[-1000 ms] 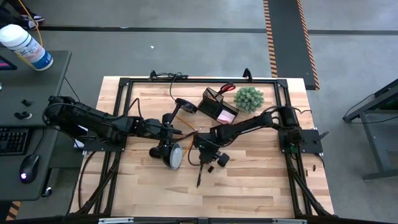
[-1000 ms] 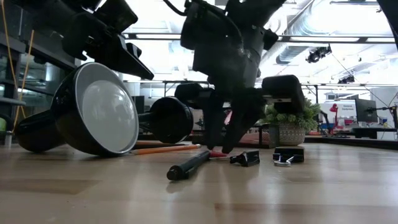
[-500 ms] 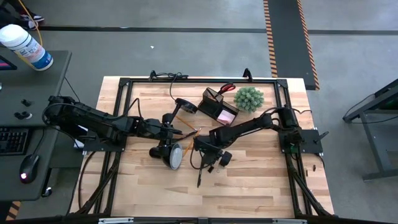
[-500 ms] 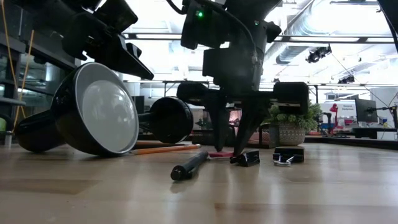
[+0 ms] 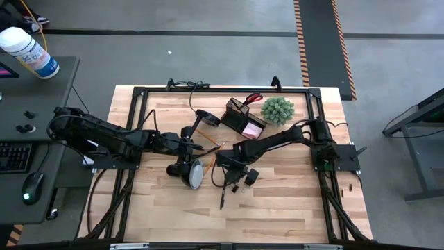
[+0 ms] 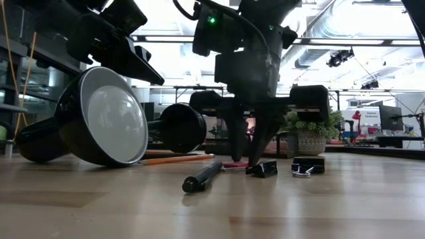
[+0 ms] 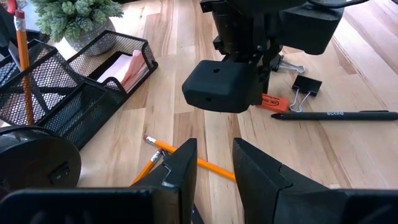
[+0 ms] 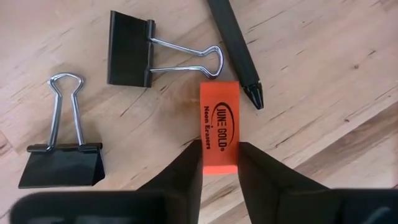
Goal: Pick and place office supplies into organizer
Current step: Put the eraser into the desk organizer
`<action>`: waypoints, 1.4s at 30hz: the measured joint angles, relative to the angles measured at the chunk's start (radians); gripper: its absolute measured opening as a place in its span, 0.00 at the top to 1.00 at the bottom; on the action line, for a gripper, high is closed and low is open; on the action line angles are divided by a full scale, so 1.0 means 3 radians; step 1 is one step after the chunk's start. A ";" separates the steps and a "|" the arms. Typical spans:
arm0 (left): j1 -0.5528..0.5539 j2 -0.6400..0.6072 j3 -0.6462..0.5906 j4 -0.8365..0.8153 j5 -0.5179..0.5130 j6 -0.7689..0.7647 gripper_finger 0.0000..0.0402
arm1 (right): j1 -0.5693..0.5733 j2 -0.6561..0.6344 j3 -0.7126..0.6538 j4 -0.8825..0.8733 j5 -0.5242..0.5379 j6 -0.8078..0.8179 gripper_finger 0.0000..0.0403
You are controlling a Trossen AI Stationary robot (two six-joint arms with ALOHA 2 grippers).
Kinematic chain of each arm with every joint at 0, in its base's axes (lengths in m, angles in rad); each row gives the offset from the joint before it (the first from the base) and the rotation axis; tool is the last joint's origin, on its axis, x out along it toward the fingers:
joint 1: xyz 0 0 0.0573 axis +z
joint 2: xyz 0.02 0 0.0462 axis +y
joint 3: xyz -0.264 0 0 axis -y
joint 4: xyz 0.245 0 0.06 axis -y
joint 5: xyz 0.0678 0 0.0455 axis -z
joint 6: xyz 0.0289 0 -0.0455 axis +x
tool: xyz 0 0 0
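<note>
Wooden tabletop (image 5: 291, 201) carries a toppled black desk lamp (image 5: 189, 170) mid-table, with the mesh organizer (image 5: 243, 117) at the far edge holding scissors and pink notes. Left gripper (image 7: 211, 171) hovers with fingers parted and empty above crossed pencils (image 7: 186, 159), near the lamp. Right gripper (image 8: 219, 163) stands vertically, its fingers touching both sides of an orange eraser (image 8: 219, 124), evidently so as to lift it. Beside the eraser lie a black pen (image 8: 235, 46) and two binder clips (image 8: 134, 57).

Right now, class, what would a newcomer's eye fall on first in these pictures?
The right hand, low over the table's middle, has its fingers on either side of a bright orange eraser, beside two black binder clips and a black pen. Left of it, a black desk lamp lies toppled.
</note>
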 joint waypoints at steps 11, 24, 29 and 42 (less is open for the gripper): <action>0.0001 0.0000 0.0000 -0.0002 0.0000 0.0000 0.77 | 0.0006 -0.0012 0.0042 -0.0112 0.0108 0.0082 0.83; 0.0001 0.0000 0.0000 -0.0041 0.0000 0.0011 0.77 | 0.0005 0.0017 0.0582 -0.0963 0.0722 0.0159 0.84; 0.0000 0.0000 0.0000 -0.0048 0.0000 0.0043 0.77 | -0.0073 0.0011 0.0721 -0.1267 0.1158 0.0263 0.84; 0.0001 0.0000 0.0000 -0.0048 0.0000 0.0052 0.77 | -0.0516 -0.0002 0.1207 -0.1684 0.2075 0.0520 0.85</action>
